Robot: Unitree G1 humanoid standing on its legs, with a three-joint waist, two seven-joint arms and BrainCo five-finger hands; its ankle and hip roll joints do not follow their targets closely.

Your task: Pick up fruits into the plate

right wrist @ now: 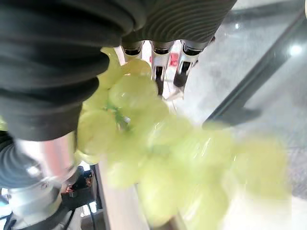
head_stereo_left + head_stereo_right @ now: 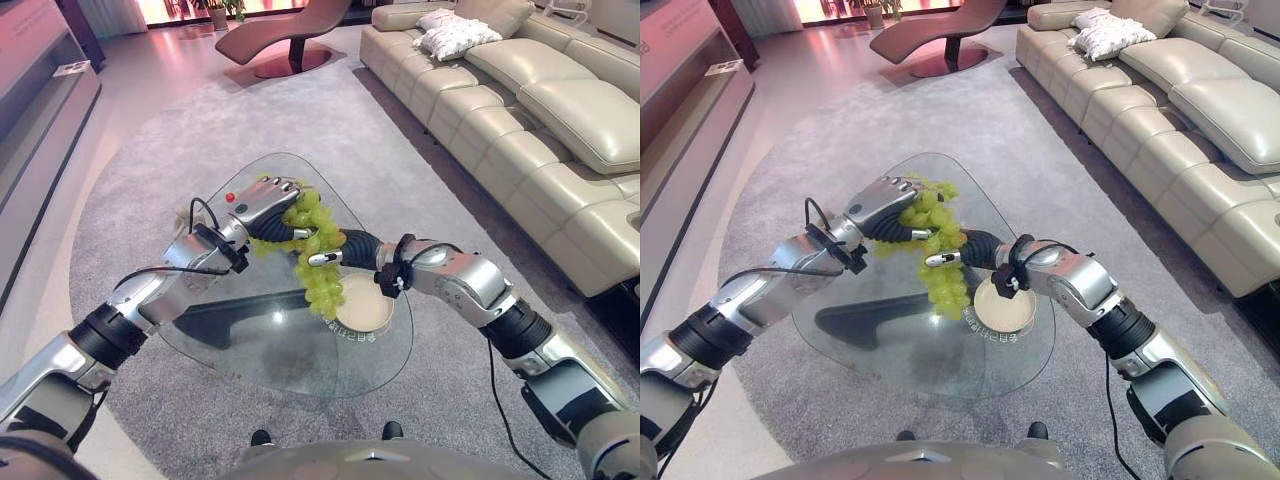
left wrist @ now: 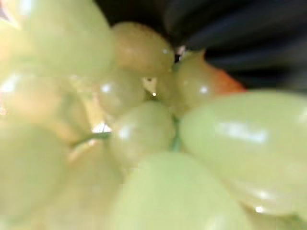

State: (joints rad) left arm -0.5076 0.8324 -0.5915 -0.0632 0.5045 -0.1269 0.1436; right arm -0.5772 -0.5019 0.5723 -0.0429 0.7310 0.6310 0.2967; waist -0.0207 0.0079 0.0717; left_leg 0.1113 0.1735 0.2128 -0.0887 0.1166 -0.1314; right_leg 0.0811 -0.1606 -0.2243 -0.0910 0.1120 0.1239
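One fruit in play: grapes (image 2: 318, 262), a green bunch, lifted clear of the desk (image 2: 250, 345) and hanging between both hands.
Left hand (image 2: 266, 203): at the top of the bunch, fingers curled over the upper grapes; in its wrist view grapes pressed right up against the camera.
Right hand (image 2: 330, 252): closing on the bunch from the other side, a finger (image 2: 326, 258) laid across its middle; in its wrist view fingertips (image 1: 160, 80) bent round the top grapes (image 1: 144, 120).
Bunch position: lower end dangling just beside the plate's near-left rim, partly over it; no contact with the plate yet.
Plate (image 2: 375, 308): pale, round, on the right part of the glass desk, nothing visibly resting inside.
Done so far, as a judgement: pickup complete, carry nearly complete.
Left to do, as a judgement: a short shift toward the plate's centre, a lowering until the bunch lies inside the rim, then release by the right hand, the left having let go first.
Other fruit: a small red thing (image 2: 230, 197) beside the left hand, too small to name; no further fruit seen on the desk.
Risk: loose grapes dropping off the stalk, or the tail of the bunch draping over the rim at set-down.
Surroundings: grey rug (image 2: 420, 190) under the desk, cream sofa (image 2: 520, 90) well apart to the right.
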